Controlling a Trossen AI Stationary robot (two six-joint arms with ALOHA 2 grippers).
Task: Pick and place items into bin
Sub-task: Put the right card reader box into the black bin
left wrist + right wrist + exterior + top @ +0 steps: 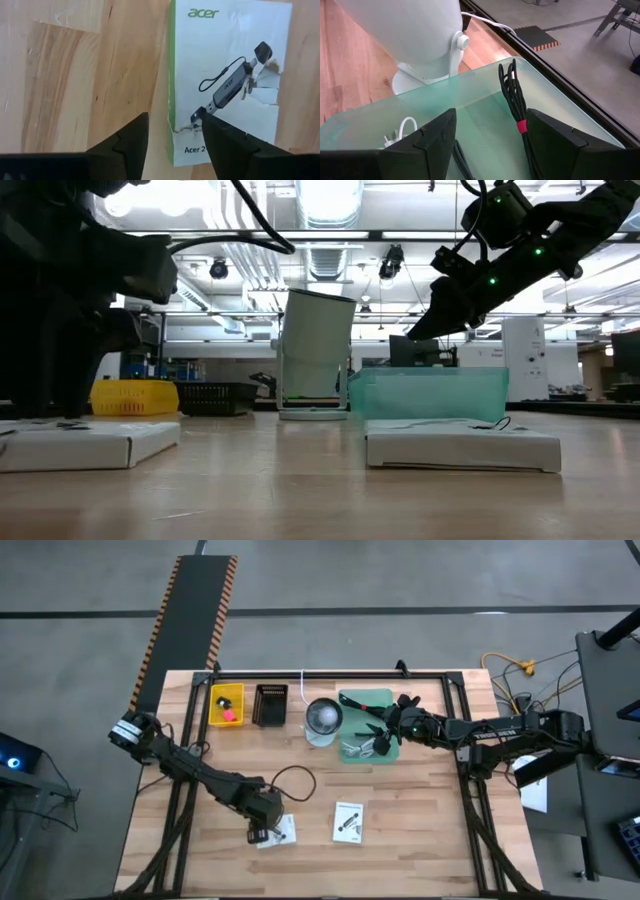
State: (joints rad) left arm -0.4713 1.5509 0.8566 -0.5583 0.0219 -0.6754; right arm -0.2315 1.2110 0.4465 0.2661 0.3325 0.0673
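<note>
A white packet (225, 75) with black print and a green edge lies flat on the wood near the table's front left. My left gripper (172, 125) points steeply down over it, open. One finger is over the bare wood and the other over the packet's torn corner (192, 122). In the high view this gripper (262, 833) covers part of the packet (284, 830). A second white packet (348, 822) lies flat to its right. My right gripper (490, 130) hangs open above the green bin (370, 700). A coiled black cable (512, 95) with a red tie leans on the bin's inner wall. My left gripper stands astride the packet's long green edge (171, 100), fingers coming steeply from above. I cannot tell whether the finger over the torn corner touches the packet. The packet lies flat on the table.
A white round device on a stand (323, 718) sits just left of the green bin. A yellow bin (226, 705) and a black bin (270, 705) stand at the far left. My left arm's black cord loops in the air above the wood (295, 780). A white cable end (405, 127) lies inside the green bin.
</note>
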